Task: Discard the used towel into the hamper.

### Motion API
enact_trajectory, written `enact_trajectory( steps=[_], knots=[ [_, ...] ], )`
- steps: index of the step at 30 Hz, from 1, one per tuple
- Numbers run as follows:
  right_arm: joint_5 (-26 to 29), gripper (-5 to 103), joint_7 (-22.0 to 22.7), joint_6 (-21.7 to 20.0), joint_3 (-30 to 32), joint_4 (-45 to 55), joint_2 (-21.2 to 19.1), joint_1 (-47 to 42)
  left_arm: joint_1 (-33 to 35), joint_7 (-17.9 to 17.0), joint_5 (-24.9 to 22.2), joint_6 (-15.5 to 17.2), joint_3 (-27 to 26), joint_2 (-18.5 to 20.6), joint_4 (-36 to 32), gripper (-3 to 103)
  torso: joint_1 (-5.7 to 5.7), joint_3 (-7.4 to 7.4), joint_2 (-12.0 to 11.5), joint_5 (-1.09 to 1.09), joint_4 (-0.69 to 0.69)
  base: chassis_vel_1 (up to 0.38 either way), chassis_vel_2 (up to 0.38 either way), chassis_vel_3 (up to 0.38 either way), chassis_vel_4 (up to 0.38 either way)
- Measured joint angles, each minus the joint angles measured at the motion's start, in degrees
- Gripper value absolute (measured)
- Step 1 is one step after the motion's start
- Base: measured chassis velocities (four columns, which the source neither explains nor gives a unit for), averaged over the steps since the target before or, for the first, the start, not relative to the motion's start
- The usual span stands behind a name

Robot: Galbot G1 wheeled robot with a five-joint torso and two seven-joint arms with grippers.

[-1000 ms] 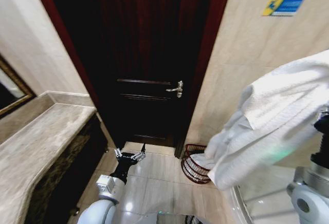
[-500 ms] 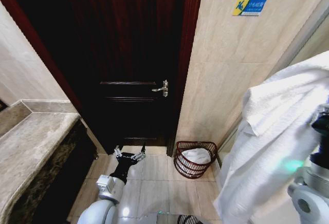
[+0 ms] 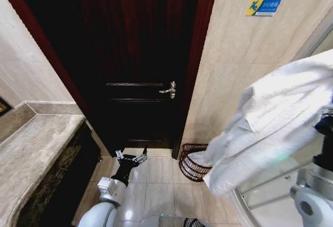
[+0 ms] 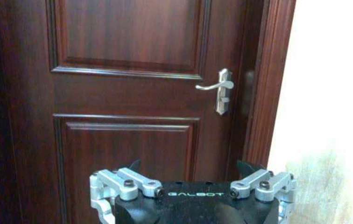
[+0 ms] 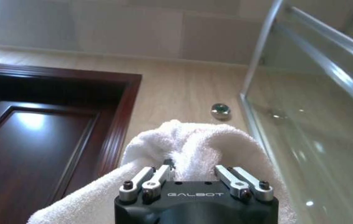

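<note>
The used towel point(image 3: 270, 123), white and bulky, hangs at the right of the head view, draped over my raised right arm. In the right wrist view my right gripper point(image 5: 192, 169) is shut on a fold of the towel point(image 5: 192, 142). The hamper point(image 3: 190, 164), a dark reddish-brown wire basket, stands on the floor by the door frame; the towel's lower corner hangs in front of its right side. My left gripper point(image 3: 131, 156) is held low over the floor tiles, left of the hamper. It is open with nothing in it point(image 4: 190, 168) and faces the door.
A dark wooden door point(image 3: 140, 65) with a metal handle point(image 3: 169, 89) is straight ahead. A stone counter point(image 3: 31, 154) runs along the left. At the right are a beige tiled wall point(image 3: 234, 65) and a glass shower screen point(image 5: 314, 107). Open floor tiles point(image 3: 161, 185) lie before the hamper.
The head camera has swung, shifting the whole picture. The towel's lower corner now hangs in front of the hamper's right side, hiding part of the white cloth seen inside it. The left arm has not moved.
</note>
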Motion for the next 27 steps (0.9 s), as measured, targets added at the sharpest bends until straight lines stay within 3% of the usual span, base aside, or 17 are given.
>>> enact_trajectory(
  steps=[9, 27],
  knots=[
    [-0.11, 21, 2.44, -0.13, 1.45, 0.00, -0.29, -0.01, 0.00, 0.00, 0.00, 0.00, 0.00, 0.00, 0.00, 100, 0.00, 0.00, 0.00, -0.03, 0.00, 0.000, 0.000, 0.000, 0.000],
    [-0.13, 21, 1.44, -1.43, 1.55, 0.00, 0.16, -0.19, 0.00, 0.00, 0.00, 0.00, 0.00, 0.01, 0.00, 100, 0.00, 0.00, 0.00, -0.01, 0.00, 0.027, 0.025, -0.034, -0.027]
  ],
)
